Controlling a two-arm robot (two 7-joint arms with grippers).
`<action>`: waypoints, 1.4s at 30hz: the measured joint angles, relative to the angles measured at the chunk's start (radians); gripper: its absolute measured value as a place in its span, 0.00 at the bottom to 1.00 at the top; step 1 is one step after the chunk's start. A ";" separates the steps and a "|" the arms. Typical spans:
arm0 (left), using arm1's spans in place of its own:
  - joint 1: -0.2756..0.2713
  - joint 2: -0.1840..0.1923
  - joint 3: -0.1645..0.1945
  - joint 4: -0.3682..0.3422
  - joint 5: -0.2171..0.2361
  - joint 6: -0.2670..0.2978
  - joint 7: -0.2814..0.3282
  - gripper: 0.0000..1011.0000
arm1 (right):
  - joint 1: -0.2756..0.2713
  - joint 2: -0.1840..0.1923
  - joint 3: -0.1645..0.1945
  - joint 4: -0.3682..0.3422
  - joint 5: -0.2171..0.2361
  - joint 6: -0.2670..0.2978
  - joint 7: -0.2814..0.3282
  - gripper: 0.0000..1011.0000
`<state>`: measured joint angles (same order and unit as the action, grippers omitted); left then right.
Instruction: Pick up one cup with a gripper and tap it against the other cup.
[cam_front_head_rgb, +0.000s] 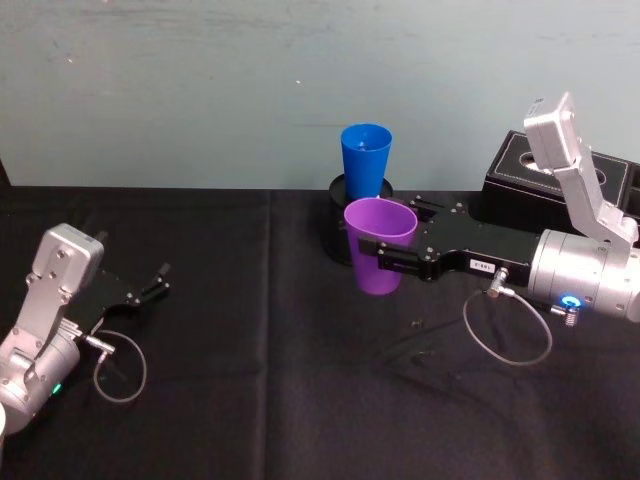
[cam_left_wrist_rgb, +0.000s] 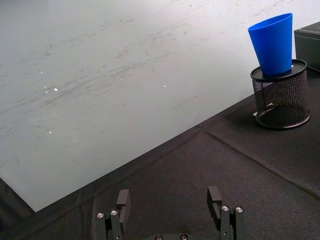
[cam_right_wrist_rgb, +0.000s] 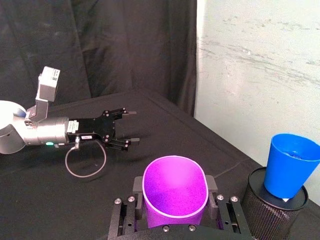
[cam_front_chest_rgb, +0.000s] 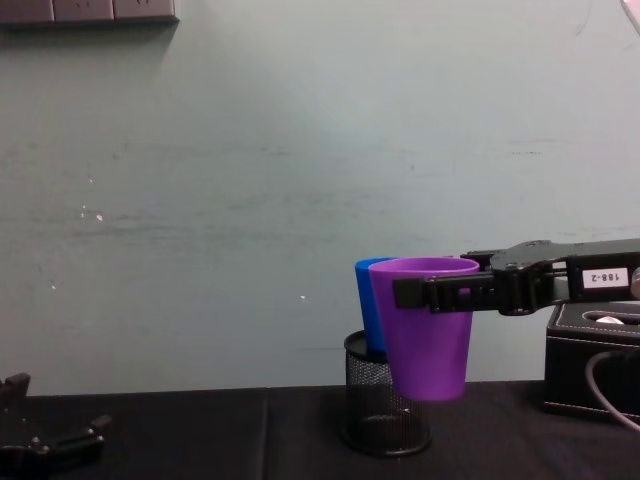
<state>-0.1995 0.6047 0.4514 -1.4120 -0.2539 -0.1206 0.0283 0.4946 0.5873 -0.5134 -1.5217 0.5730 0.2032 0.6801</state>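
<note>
Purple cup is already off the tabletop, so the pick-up looks done and the tap is the step in hand. It hangs upright in the air above the black cloth, toward the back edge and a little right of the middle, gripped near its rim by the right gripper, the long black claw with the white label that reaches in from the right edge. In the right wrist view the fingers press on either side of the purple cup, closed just far enough to pinch its wall, with the rim squeezed slightly oval between them; nothing else is in that grip.

Just behind it, nearer the back edge, the blue cup stands on the closed base of an upturned black wire-mesh pen holder, its rim higher than the purple rim in the head view. From the chest view the purple cup overlaps the blue cup, so whether the two walls touch or stand a little apart I cannot tell; the right wrist view suggests a gap between them.

My judgement is that the next move is to lower the purple cup away from the blue cup toward the table and let it go, gently enough not to tip the blue cup out of its perch.

Over at the left edge of the tabletop, the left gripper is parked low with its fingers spread and holding nothing.
</note>
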 joint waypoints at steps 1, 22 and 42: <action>0.000 0.000 0.000 0.000 0.000 0.000 0.000 1.00 | 0.000 0.000 0.000 0.000 0.000 0.000 0.000 0.71; 0.000 0.000 0.000 0.000 0.000 0.000 0.000 1.00 | 0.000 0.000 -0.002 0.001 0.000 -0.002 0.000 0.71; 0.000 0.000 0.000 0.000 0.000 0.000 0.000 1.00 | -0.038 -0.032 -0.080 0.132 -0.050 -0.169 0.017 0.71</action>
<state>-0.1995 0.6047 0.4514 -1.4120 -0.2539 -0.1205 0.0283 0.4566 0.5548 -0.5934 -1.3902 0.5226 0.0346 0.6969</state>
